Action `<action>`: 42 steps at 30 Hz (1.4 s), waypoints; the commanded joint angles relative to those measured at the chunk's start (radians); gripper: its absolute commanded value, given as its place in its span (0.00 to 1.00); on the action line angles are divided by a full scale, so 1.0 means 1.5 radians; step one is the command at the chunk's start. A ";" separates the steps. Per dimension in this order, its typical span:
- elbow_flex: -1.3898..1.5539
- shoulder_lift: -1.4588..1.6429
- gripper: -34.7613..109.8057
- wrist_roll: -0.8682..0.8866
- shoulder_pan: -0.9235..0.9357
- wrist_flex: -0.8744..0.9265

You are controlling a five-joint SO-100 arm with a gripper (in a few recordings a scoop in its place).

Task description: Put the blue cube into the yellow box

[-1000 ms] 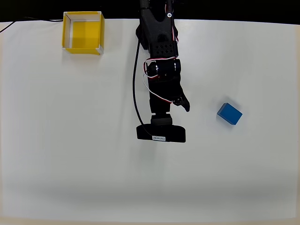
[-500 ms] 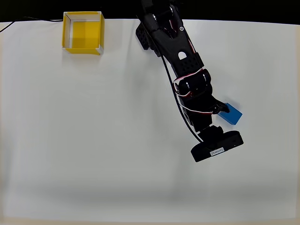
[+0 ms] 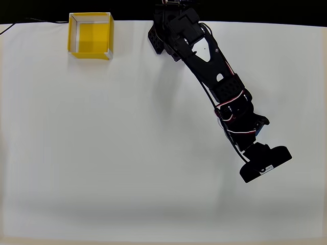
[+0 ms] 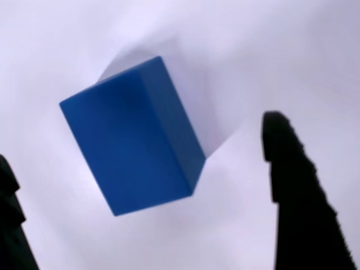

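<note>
The blue cube [image 4: 135, 135] lies on the white table, tilted in the wrist view, between my two dark fingers and touching neither. My gripper [image 4: 140, 140] is open, one finger [image 4: 298, 197] to the cube's right and the other at the lower left corner. In the overhead view the gripper [image 3: 254, 124] hangs over the cube at the right of the table, and the arm hides nearly all of it. The yellow box [image 3: 91, 34] stands open-topped at the far left back of the table, with nothing in it.
The arm's base [image 3: 168, 30] sits at the table's back edge in the middle, and the arm stretches diagonally to the lower right. The white table [image 3: 102, 153] runs wide between cube and box.
The arm has swung from the middle of the table out to the right and now covers the blue cube. The cube and the box have not moved.
</note>
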 commanded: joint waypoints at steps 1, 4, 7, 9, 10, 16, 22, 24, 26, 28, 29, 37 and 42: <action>-0.064 0.019 0.57 0.016 -0.032 -0.013; -0.052 0.008 0.57 0.032 -0.042 -0.016; -0.030 -0.008 0.57 0.036 -0.046 -0.044; -0.024 -0.019 0.57 0.041 -0.049 -0.054; -0.020 -0.025 0.57 0.042 -0.050 -0.057; -0.003 -0.049 0.57 0.053 -0.055 -0.075; 0.028 -0.071 0.57 0.070 -0.069 -0.100; 0.034 -0.080 0.56 0.076 -0.072 -0.110; 0.035 -0.089 0.56 0.081 -0.075 -0.115; 0.036 -0.097 0.55 0.085 -0.077 -0.117; 0.036 -0.100 0.54 0.087 -0.078 -0.118; 0.038 -0.122 0.43 0.097 -0.084 -0.132; 0.031 -0.109 0.34 0.069 -0.063 -0.152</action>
